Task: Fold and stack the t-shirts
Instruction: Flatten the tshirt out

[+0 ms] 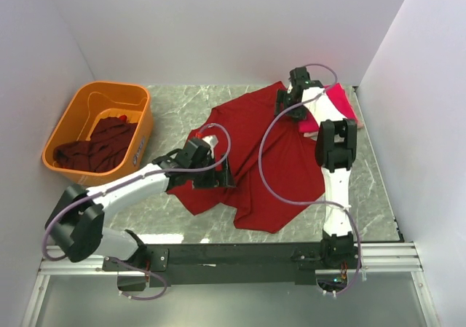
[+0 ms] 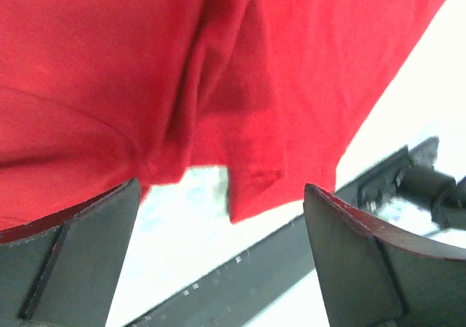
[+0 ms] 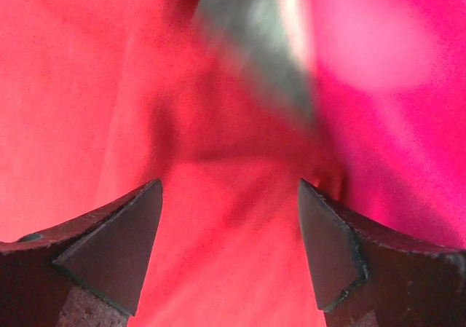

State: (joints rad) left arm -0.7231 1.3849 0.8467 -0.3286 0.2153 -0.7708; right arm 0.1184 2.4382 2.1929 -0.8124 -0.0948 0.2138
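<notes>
- Nearest the top camera: black metal rail [image 1: 240, 258] at the table's near edge, carrying both arm bases.
- Left gripper [image 1: 217, 178]: high over the near-left edge of the shirt. In its wrist view the dark fingers [image 2: 80, 261] stand well apart with nothing between them, and a cloth hem lies just ahead.
- Right gripper [image 1: 291, 97]: over the shirt's far-right corner. Its fingers [image 3: 109, 239] are spread, with no cloth pinched between them.
- Crumpled, soft-cloth red t-shirt [image 1: 255, 152]: sprawled unfolded on the grey-green marble-patterned table [image 1: 167, 116].
  - Its long axis runs slantwise from the far right to the near middle, between the two grippers.
  - Each gripper sits at an opposite end, so I judge neither arm the better placed.
  - Surface is wrinkled, with ridges and one lobe turned toward the near left.
- Folded crimson-pink t-shirt [image 1: 341, 103]: at the far right, touching the red shirt's corner, beside the right gripper.
- Dark maroon t-shirts [image 1: 98, 148]: bunched inside the orange plastic tub [image 1: 76, 108] at the far left, well apart from both grippers.
</notes>
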